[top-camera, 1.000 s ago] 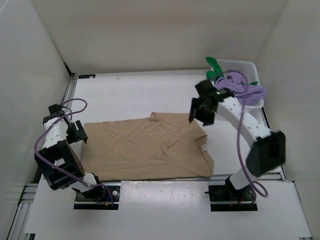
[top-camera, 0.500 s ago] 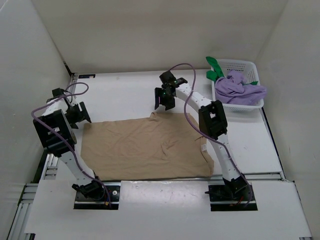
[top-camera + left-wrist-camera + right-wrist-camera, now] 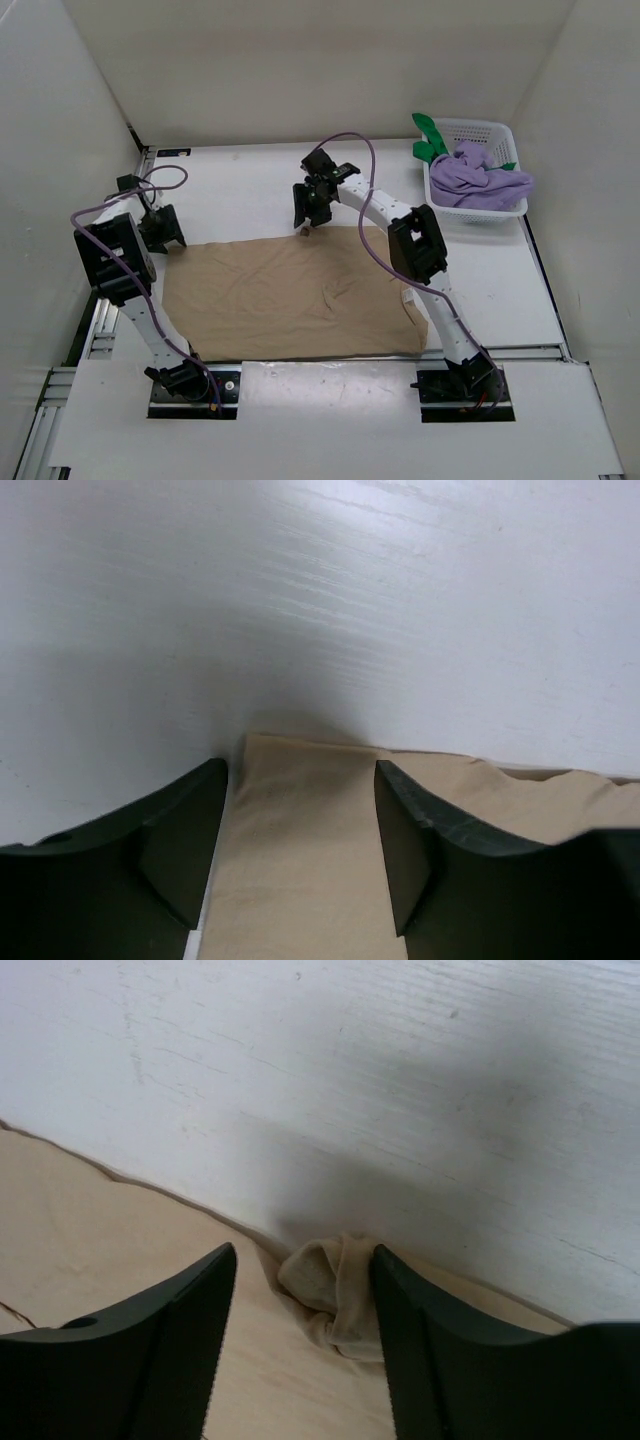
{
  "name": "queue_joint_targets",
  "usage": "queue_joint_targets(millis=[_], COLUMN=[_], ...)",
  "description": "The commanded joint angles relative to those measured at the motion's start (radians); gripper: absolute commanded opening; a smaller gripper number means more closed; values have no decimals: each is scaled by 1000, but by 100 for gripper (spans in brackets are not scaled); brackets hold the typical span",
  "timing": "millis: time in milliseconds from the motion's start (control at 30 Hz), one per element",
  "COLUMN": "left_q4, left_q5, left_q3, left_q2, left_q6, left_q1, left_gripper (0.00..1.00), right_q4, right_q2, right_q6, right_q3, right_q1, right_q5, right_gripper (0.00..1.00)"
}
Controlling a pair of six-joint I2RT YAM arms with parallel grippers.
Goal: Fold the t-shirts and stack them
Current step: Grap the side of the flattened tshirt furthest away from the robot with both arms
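A tan t-shirt lies spread flat in the middle of the table. My left gripper is down at its far left corner, open. In the left wrist view a flat strip of the tan cloth lies between the left gripper's two fingers. My right gripper is at the shirt's far edge, also open. Its fingers straddle a small bunched fold of tan cloth, and the fold touches the right finger. A purple t-shirt and a green t-shirt sit in the basket.
A white mesh basket stands at the far right corner of the table. White walls close in the table at the back and on both sides. Bare white tabletop lies beyond the shirt's far edge.
The right arm swung left from near the basket to the shirt's far edge. The left arm reached out to the far left corner. Both grippers' jaws narrowed a little.
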Motion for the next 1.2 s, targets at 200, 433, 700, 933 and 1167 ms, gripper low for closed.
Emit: queue_joint_targets(millis=[200,433,700,933,1167], left_q4=[29,29,9,-69,-109], left_q5=[6,15,24,3,-63], left_q3=[-56,-107,-118,-190,-375], left_q2=[6,-27,-154,-338,-503], left_q6=[4,4,4,4,4], left_q1=[-16,-25,-25,-36,-36], left_gripper=[30,10,10,10,10], right_q4=[11,11,11,24,80], right_q2=[-57,-86,-152,-472,-736], right_q6=[-21,-41,-21,-2,56], right_q3=[-71,-102,-114,-331,-844], right_q1=[4,4,-5,-15,68], right_q5=[33,55,33,74,44], right_gripper=[38,31,0,0,4])
